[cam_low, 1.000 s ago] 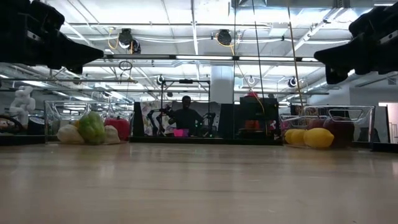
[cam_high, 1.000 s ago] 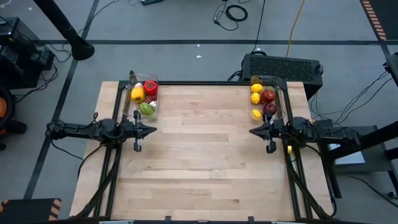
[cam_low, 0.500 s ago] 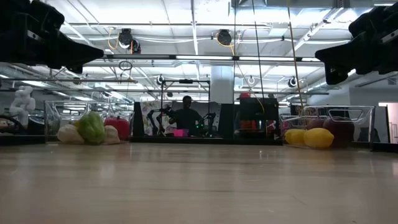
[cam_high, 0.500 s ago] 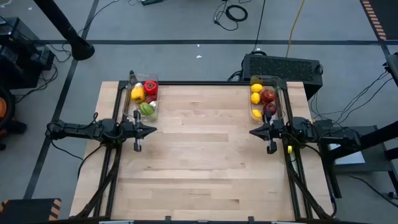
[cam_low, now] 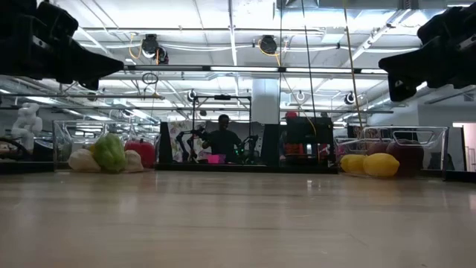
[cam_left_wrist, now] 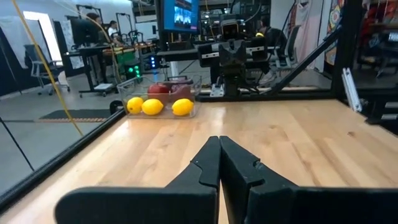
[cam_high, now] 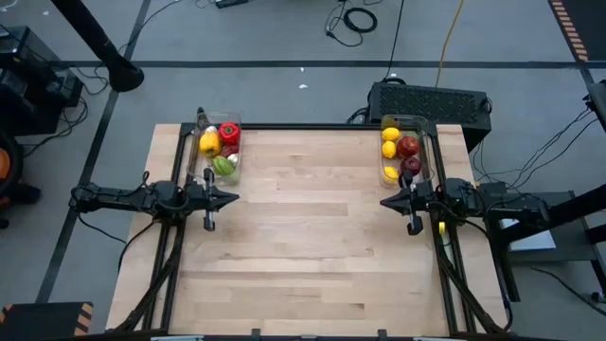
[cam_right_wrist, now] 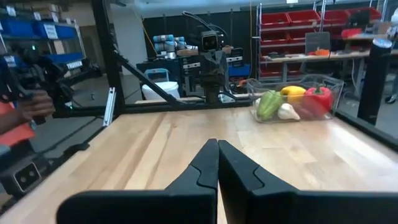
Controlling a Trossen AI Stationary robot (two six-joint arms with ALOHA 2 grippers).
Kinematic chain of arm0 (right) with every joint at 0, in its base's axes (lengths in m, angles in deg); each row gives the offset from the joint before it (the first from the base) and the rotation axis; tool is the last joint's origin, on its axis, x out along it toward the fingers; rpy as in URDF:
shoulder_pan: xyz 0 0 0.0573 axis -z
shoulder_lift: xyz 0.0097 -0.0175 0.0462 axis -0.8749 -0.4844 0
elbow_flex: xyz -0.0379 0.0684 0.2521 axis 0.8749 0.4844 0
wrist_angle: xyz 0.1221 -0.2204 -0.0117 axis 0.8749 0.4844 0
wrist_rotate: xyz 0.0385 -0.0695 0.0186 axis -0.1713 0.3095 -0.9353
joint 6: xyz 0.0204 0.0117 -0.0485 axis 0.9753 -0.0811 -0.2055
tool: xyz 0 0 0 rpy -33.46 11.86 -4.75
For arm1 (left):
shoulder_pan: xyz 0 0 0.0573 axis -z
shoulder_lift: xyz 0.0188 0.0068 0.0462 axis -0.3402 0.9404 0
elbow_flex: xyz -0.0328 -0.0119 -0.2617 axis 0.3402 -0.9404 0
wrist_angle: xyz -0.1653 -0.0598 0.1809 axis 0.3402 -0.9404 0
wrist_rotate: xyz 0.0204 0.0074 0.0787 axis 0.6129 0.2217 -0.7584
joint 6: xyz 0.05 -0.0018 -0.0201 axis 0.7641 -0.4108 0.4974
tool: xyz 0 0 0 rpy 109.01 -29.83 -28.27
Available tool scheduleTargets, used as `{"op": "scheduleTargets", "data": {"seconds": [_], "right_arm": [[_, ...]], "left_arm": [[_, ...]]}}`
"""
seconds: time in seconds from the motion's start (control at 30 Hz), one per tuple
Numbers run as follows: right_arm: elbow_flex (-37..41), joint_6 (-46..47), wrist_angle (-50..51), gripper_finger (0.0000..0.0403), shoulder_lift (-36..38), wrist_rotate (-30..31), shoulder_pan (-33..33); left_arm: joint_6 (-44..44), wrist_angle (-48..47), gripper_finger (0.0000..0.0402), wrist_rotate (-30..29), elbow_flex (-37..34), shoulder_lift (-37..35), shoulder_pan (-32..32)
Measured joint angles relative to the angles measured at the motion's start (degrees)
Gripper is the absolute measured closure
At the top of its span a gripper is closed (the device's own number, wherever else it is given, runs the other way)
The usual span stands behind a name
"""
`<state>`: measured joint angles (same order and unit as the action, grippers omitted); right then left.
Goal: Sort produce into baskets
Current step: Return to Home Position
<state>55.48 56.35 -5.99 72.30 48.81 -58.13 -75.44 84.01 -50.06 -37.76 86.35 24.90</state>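
Two clear baskets stand at the table's far corners. The left basket [cam_high: 216, 149] holds a red pepper [cam_high: 228, 133], a yellow pepper [cam_high: 209, 143], a green pepper [cam_high: 223, 166] and white garlic [cam_right_wrist: 286, 112]. The right basket [cam_high: 404, 152] holds lemons [cam_high: 390, 149] and red apples [cam_high: 408, 146]. My left gripper [cam_high: 233, 199] hovers shut at the table's left edge, just in front of the left basket, its fingers pointing level toward the table's middle. My right gripper [cam_high: 383, 201] hovers shut at the right edge, facing it. Neither holds anything.
The wooden tabletop [cam_high: 312, 246] between the arms is bare. A black box with cables [cam_high: 431, 100] sits behind the table's far right corner. A person [cam_low: 222, 138] sits in the room beyond the table. Black frame rails run along the table's left and right sides.
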Motion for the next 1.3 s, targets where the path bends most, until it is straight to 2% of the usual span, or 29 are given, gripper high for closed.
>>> {"op": "scheduleTargets", "data": {"seconds": [0.1,0.3,0.57,1.1,1.3], "right_arm": [[0.0,2.7,0.0,0.0403,0.0,0.0,0.0],[0.0,2.3,0.0,0.0403,0.0,0.0,0.0],[0.0,2.6,0.0,0.0403,0.0,0.0,0.0],[0.0,2.6,0.0,0.0403,0.0,-0.1,0.0],[0.0,2.5,0.0,0.0403,0.0,-0.1,0.0]], "left_arm": [[-0.9,0.2,0.0395,-0.1,0.0,-0.1,0.0],[1.3,-0.5,0.0396,-2.9,0.0,-1.6,-0.4],[0.4,-1.7,0.0399,0.5,0.0,-3.9,-0.6],[2.9,-1.5,0.0401,0.2,0.0,-3.9,-0.6],[0.4,-1.5,0.0401,3.4,0.0,-3.9,-1.9]]}}
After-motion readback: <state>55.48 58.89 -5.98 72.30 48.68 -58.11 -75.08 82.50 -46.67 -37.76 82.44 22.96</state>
